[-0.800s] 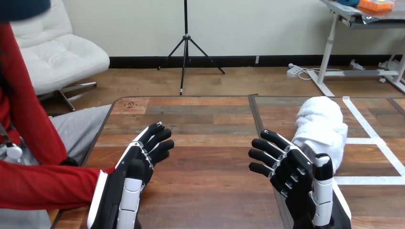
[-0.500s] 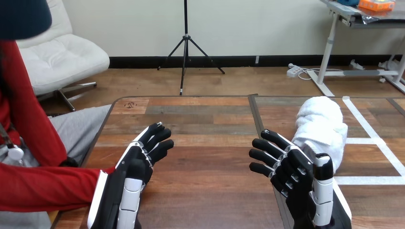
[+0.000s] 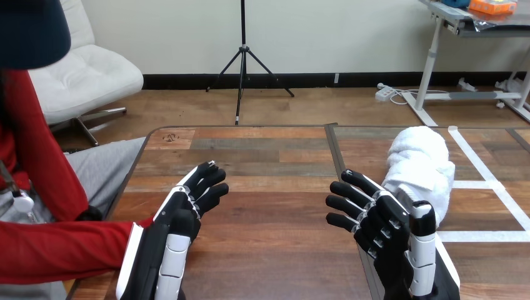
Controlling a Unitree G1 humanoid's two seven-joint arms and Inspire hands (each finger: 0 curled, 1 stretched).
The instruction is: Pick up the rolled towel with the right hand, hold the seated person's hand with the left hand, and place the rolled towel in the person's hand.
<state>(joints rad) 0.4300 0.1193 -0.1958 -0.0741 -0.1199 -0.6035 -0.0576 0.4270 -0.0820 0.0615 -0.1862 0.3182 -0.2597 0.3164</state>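
A white rolled towel (image 3: 420, 167) lies on the table at the right, its length running away from me. My right hand (image 3: 382, 226) hovers just left of the towel's near end, fingers straight and spread, holding nothing. My left hand (image 3: 180, 214) is over the table's left part, fingers relaxed and pointing forward. The person's red-sleeved forearm (image 3: 62, 249) reaches in from the left edge and ends behind my left hand; the person's hand is hidden there, and I cannot tell whether the two touch.
White tape lines (image 3: 484, 184) mark a box on the table at the right, by the towel. A dark seam (image 3: 335, 156) runs down the wooden table (image 3: 275, 162) between my two hands. The table's left edge lies beside the seated person.
My left hand has shifted very slightly forward and right. The person's sleeve has dropped a little. The right hand and the towel have not moved.
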